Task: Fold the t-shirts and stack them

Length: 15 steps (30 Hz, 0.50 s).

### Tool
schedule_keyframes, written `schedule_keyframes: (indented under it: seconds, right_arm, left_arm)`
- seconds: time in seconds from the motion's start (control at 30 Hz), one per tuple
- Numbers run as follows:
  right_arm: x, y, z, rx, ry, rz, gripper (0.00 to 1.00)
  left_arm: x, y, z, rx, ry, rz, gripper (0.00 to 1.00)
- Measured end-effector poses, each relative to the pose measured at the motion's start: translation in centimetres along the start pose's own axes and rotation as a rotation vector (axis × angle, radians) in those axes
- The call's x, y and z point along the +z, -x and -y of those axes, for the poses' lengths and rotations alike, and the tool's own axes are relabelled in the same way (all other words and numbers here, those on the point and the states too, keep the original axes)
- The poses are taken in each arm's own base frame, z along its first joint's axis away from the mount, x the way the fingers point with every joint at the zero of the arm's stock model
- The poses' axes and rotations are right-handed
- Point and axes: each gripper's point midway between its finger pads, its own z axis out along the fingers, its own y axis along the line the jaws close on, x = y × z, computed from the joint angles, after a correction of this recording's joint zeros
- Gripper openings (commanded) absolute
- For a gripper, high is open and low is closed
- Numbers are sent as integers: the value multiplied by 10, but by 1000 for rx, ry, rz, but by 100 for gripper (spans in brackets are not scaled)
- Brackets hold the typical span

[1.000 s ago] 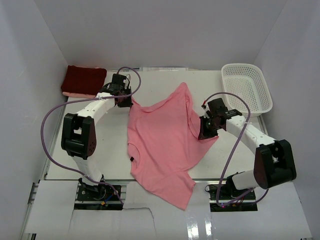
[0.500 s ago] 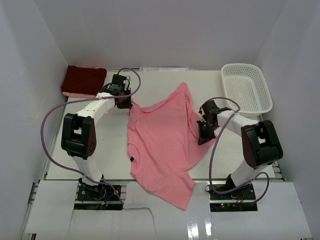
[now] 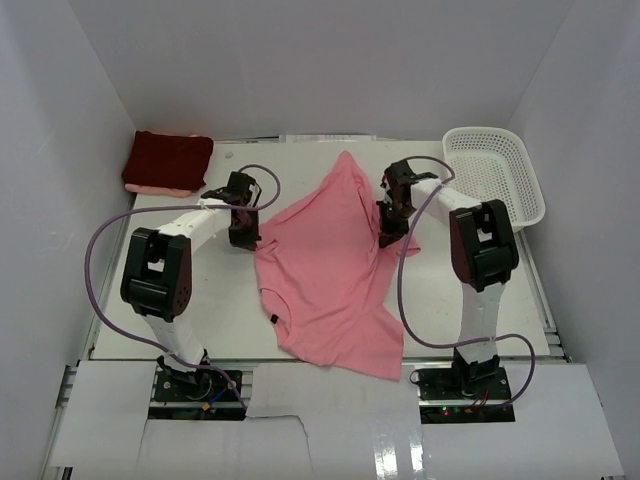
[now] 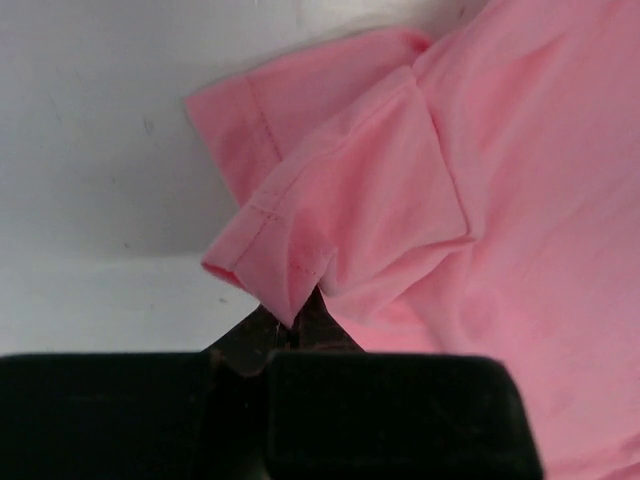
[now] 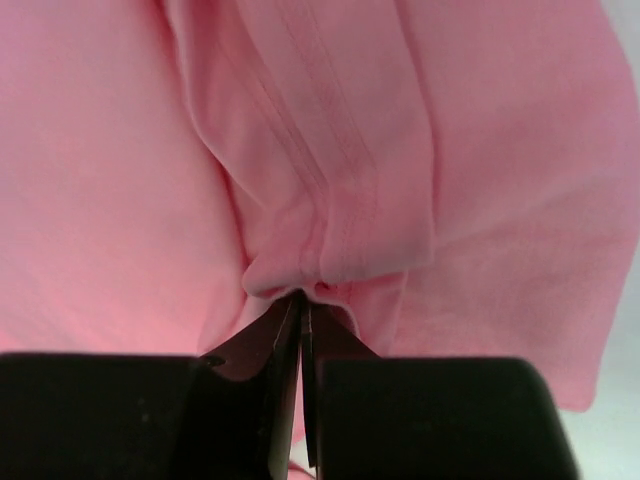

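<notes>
A salmon pink t-shirt [image 3: 325,275] lies spread and rumpled across the middle of the table. My left gripper [image 3: 247,235] is shut on its left sleeve; in the left wrist view the sleeve hem [image 4: 285,285] is pinched at the fingertips [image 4: 290,325]. My right gripper [image 3: 389,228] is shut on a bunched hem fold at the shirt's right side, seen in the right wrist view [image 5: 310,285] at the closed tips [image 5: 300,305]. A dark maroon t-shirt [image 3: 168,160] sits folded at the far left corner, on top of a pink folded layer [image 3: 158,189].
A white mesh basket [image 3: 495,175] stands at the far right of the table. White walls close in the table on three sides. The shirt's lower edge [image 3: 360,360] hangs near the table's front edge. Purple cables loop beside both arms.
The right gripper has swung from the shirt's right edge down and back toward the far side, dragging the cloth with it. The left gripper moved toward the front. The shirt's lower edge pulled back from the front.
</notes>
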Motion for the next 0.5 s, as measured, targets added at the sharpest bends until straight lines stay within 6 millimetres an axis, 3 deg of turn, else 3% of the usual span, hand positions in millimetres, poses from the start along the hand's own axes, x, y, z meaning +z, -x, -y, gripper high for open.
schedule_keyframes:
  seconds: [0.13,0.37,0.5]
  right_arm:
    - [12,65,-12,-7,16,62,8]
    - [32,163,-41,-15,99,175,8]
    - [39,182,-59,-9,205,218,8]
  left_arm:
    - [-3,-34,8,18,10,-74,0]
    - [-21,-109,77,157,-75,-182,0]
    - [-40,-164,116,227,-146,-263,0]
